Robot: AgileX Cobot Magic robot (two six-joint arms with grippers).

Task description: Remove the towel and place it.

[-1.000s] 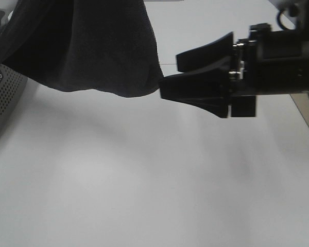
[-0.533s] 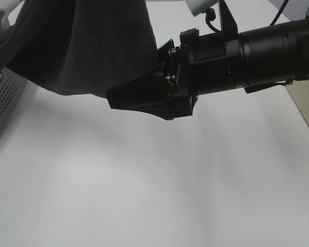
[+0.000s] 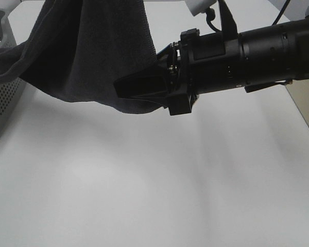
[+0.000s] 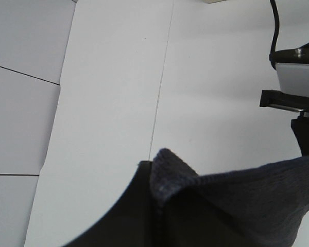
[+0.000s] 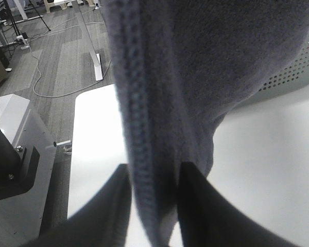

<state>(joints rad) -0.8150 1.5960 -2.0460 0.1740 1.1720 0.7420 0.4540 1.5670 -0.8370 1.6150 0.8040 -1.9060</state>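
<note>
The right gripper point(image 3: 119, 88) reaches in from the right, and its two black fingers point(image 5: 105, 206) are pressed onto the towel point(image 3: 92, 51), pinching the stitched hem at its lower right edge. From that pinch the dark grey cloth hangs in the air above the white table point(image 3: 154, 180) and rises toward the far left, out of the top of the high view. Its left part hangs in front of a perforated grey bin point(image 3: 2, 98) at the table's left edge. At the left gripper point(image 4: 139, 206), one dark finger shows beside a bunched fold of towel. The cloth covers the rest, so I cannot tell whether it is clamped.
</note>
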